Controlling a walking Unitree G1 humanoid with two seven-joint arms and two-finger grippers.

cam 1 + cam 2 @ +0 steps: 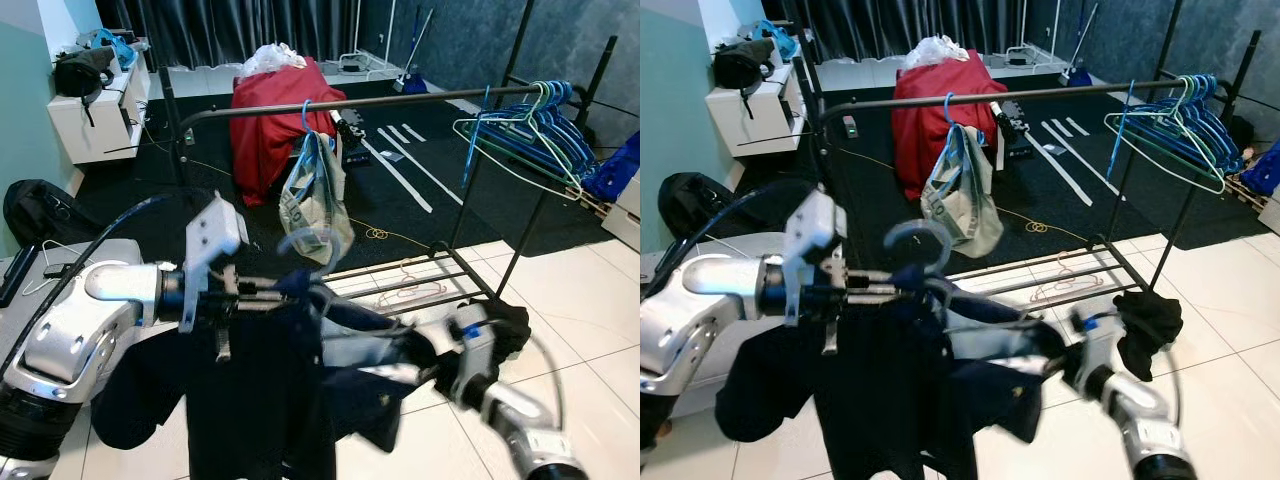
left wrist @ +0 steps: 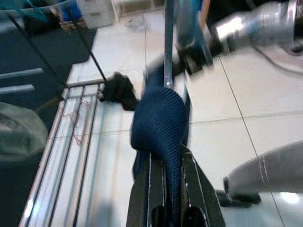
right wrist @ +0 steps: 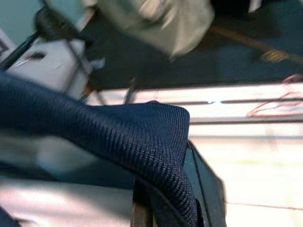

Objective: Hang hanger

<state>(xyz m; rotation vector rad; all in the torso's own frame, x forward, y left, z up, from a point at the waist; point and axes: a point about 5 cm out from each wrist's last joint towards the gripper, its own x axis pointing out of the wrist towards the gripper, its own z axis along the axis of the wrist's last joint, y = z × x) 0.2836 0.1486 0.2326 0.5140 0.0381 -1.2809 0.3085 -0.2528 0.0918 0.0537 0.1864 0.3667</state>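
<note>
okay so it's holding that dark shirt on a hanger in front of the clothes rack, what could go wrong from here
1. The hook is well below the rail, and the dark shirt hangs long, so it may drag or slide off while being lifted.
2. A bag on a blue hanger already hangs straight ahead; the hook could snag it.
3. Both the left gripper and the right gripper pinch fabric; uneven pulling could tip the hanger.
</note>
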